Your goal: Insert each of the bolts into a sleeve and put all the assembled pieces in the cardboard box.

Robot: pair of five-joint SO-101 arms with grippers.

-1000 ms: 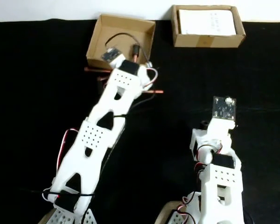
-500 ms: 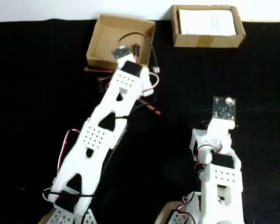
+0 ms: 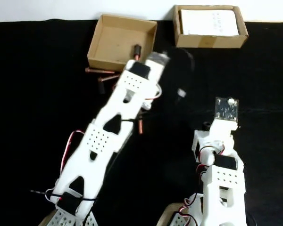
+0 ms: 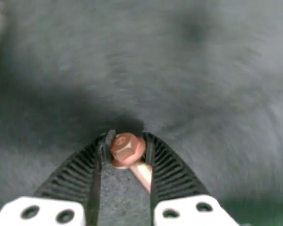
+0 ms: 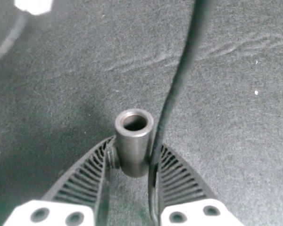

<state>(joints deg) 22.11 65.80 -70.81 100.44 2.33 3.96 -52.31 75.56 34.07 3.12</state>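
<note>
Swinging off the cardboard box (image 3: pixel 96 44) and turning the wrist since a second ago, bringing a copper bolt (image 4: pixel 127 148) round. Clenching it at the hex head in the left gripper (image 4: pixel 127 140). Probably heading for insertion: gripping a steel sleeve (image 5: pixel 133 134) upright in the right gripper (image 5: pixel 133 146), bore open, well apart from the bolt.

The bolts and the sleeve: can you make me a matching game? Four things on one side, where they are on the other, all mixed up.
Things:
1. held bolt
2. sleeve
3. white paper
4. loose bolts

Places:
A. on the black cloth beside the open cardboard box
B. between the right gripper jaws
C. inside the second box
D. between the left gripper jaws

Pairs: 1-D, 2-B, 3-C, 4-A
</note>
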